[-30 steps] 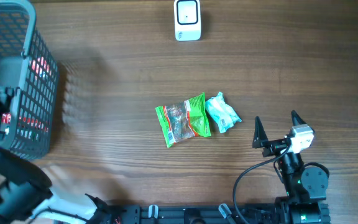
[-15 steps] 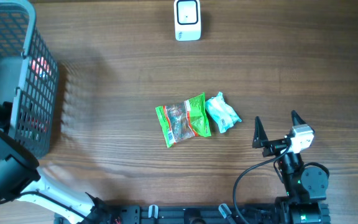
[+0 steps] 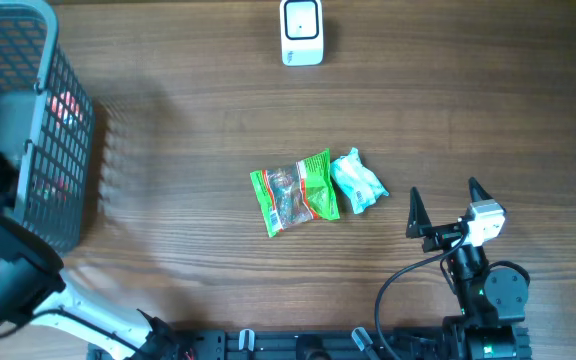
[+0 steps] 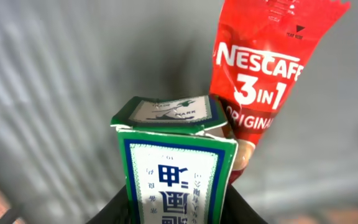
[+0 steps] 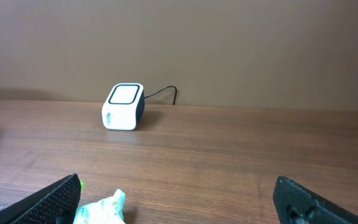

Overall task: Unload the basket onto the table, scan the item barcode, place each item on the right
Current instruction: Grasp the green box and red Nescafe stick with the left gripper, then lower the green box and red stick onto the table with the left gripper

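An overhead view is showing a wooden table [image 3: 188, 120] with a grey mesh basket [image 3: 68, 150] standing at its far left edge. The left arm is reaching into the basket from the near left corner.

Its wrist camera is looking down inside the basket. The left gripper [image 4: 178, 208] is sitting narrowed around a green and white box [image 4: 173, 165], with dark fingers pressing close against both of the box's sides. The box is printed with blue characters, and its top flap is looking creased. A red Nescafe 3 in 1 sachet [image 4: 260, 81] is held in the gripper with the box, just behind and to the right of it, touching its upper corner. Grey basket wall is filling the rest of that view, out of focus.

A white scanner [image 3: 301, 30] is sitting at the far edge of the table, near the middle, well apart from the basket. A green snack packet [image 3: 295, 192] and a pale teal packet [image 3: 356, 182] are lying side by side at the table's centre, touching.

The right gripper [image 3: 443, 190] is hovering near the right front of the table, jaws spread wide and holding nothing, pointing towards the scanner.
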Controlling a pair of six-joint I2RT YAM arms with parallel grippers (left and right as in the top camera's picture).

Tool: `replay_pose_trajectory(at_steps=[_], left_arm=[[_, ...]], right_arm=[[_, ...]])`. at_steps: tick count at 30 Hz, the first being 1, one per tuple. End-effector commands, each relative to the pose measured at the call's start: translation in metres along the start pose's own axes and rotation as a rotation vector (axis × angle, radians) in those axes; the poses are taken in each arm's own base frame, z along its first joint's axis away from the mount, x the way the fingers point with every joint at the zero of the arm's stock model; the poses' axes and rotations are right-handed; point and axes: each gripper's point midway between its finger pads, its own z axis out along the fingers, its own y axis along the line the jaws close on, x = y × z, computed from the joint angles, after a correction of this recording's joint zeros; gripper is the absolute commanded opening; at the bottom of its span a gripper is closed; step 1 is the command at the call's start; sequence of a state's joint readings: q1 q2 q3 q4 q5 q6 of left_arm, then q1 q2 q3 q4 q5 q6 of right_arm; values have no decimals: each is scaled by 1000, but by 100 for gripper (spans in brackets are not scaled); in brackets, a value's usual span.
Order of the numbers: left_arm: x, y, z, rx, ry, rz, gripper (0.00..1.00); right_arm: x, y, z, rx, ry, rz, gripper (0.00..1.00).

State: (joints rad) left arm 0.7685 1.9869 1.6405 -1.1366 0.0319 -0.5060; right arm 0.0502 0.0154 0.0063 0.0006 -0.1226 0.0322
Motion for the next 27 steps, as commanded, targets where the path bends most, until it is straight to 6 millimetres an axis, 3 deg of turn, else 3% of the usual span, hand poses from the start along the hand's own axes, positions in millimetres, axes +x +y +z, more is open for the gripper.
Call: replay_pose_trajectory(at_steps=[1,3,4,5,8,11,15,19,24,27], left_arm=[[-26,-25,-136,198,-284,19,31],[-20,-29,-185,287,-368,31,31],[-8,-35,-213,373,-395,52,31],[4,-39,-229,429,-400,72,31],[52,-58,-258,569,-348,211,31],[109,-85,-256,619,-231,411,30],[190,-110,-224,573,-69,688,30],[262,-116,-180,503,92,879,30],[356,-105,-91,415,263,1082,31],[397,-94,-40,402,307,1109,33]], right_arm=[[-2,-3,0,15,-11,-7,100],[-2,-3,0,15,-11,-7,100],[-2,-3,0,15,-11,-7,100],[-2,-3,0,15,-11,-7,100],[-2,-3,0,15,-11,-7,100],[-2,-3,0,15,-11,-7,100],[-2,-3,0,15,-11,-7,100],[-2,-3,0,15,-11,-7,100],[-2,-3,0,15,-11,-7,100],[-2,-3,0,15,-9,-7,100]])
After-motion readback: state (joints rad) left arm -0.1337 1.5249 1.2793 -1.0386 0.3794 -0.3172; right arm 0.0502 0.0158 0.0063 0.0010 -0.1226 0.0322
